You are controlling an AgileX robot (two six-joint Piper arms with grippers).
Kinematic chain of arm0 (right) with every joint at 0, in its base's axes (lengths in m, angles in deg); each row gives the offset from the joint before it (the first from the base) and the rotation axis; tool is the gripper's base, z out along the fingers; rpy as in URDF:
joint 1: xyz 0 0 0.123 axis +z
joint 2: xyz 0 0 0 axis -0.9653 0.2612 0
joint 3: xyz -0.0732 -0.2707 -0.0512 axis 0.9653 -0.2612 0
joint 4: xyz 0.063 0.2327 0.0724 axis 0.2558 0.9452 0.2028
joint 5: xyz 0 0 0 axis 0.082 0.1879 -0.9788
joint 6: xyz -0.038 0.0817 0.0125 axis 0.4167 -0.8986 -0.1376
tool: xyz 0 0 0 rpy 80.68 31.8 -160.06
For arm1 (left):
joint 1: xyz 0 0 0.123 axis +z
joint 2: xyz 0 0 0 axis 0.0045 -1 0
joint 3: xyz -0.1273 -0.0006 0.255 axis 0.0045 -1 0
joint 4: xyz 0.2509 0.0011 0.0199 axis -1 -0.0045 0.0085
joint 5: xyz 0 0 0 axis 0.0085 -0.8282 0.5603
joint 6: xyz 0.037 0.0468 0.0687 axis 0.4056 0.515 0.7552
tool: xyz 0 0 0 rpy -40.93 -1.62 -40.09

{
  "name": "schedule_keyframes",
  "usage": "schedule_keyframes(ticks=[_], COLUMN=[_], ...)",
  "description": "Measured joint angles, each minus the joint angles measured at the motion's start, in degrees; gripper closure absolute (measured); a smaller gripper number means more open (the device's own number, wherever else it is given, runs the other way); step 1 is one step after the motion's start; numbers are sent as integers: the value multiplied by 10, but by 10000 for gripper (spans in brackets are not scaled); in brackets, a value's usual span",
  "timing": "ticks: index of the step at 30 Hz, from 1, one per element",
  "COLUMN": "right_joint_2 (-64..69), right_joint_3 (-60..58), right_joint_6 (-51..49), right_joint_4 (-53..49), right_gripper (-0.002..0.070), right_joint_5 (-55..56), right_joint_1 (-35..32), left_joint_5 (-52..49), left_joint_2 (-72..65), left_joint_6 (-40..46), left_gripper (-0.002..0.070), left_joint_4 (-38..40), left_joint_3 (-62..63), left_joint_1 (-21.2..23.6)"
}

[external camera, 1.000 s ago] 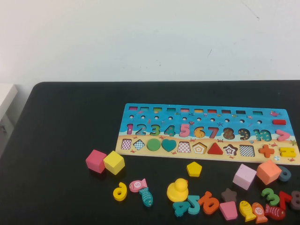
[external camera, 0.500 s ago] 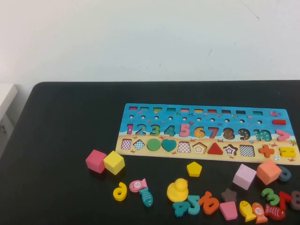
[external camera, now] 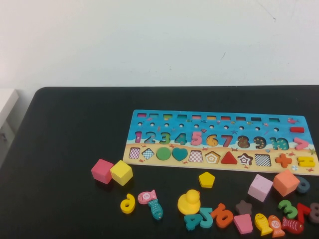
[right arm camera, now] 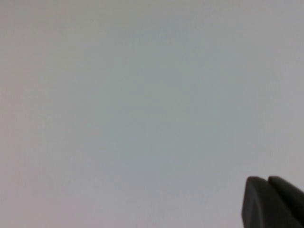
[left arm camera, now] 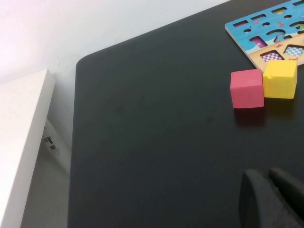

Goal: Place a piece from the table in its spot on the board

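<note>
The piece, a small flat yellow pentagon, lies on the black table just in front of the board. The board is long, blue on top and sandy below, with coloured numbers and a row of shape slots; its corner also shows in the left wrist view. Neither arm appears in the high view. My left gripper is held up short of the table's front, well away from the pink and yellow cubes, its fingers pressed together and empty. My right gripper is shut and empty, facing a blank pale surface.
A pink cube and a yellow cube sit left of the piece. A yellow duck, fish, loose numbers, a lilac cube and an orange cube crowd the front right. A white surface borders the table's left edge.
</note>
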Motion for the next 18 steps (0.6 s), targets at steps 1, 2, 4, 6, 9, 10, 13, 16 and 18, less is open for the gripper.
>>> schedule_keyframes(ticks=[1,2,4,6,9,10,13,16,18], right_joint_2=[0,0,0,0,23,43,105,212,269], right_joint_3=[7,17,56,99,163,186,228,267,276], right_joint_6=[-16,-31,-69,-119,-215,-249,-338,-452,-513], right_joint_4=[-10,-28,-93,-162,-262,-296,-402,-510,-579], right_gripper=[657,657,657,657,658,658,658,657,657], right_joint_5=[-35,-68,-154,-223,-302,-324,-346,-348,-327], right_joint_1=[0,0,0,0,0,0,0,6,11], left_joint_5=[0,0,0,0,0,0,0,0,0], left_joint_2=[0,0,0,0,0,0,0,0,0], left_joint_6=[0,0,0,0,0,0,0,0,0], left_gripper=[676,676,676,676,676,676,677,677,677], left_joint_4=[0,0,0,0,0,0,0,0,0], left_joint_3=[0,0,0,0,0,0,0,0,0], left_joint_1=[0,0,0,0,0,0,0,0,0])
